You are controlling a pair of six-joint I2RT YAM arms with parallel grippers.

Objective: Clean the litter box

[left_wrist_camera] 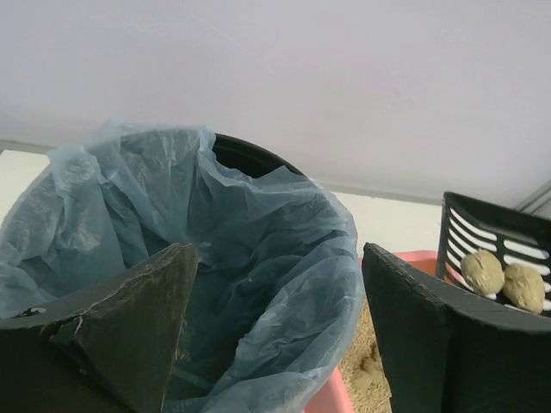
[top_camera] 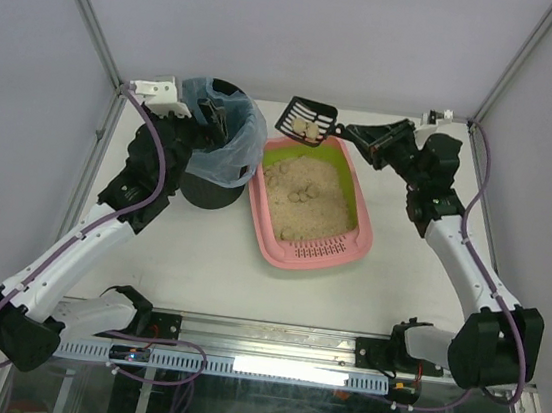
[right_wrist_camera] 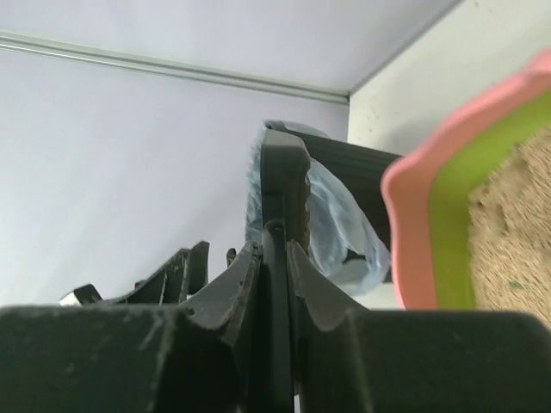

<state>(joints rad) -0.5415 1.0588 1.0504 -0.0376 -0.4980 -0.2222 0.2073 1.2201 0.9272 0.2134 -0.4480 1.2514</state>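
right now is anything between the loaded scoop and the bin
Nothing visible: the scoop hangs over the far end of the litter box with open air to the bin. The left gripper sits at the bin's opposite rim, jaws open.

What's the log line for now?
left gripper: open at bin | right gripper: shut on scoop | scoop: two clumps, raised near box far end
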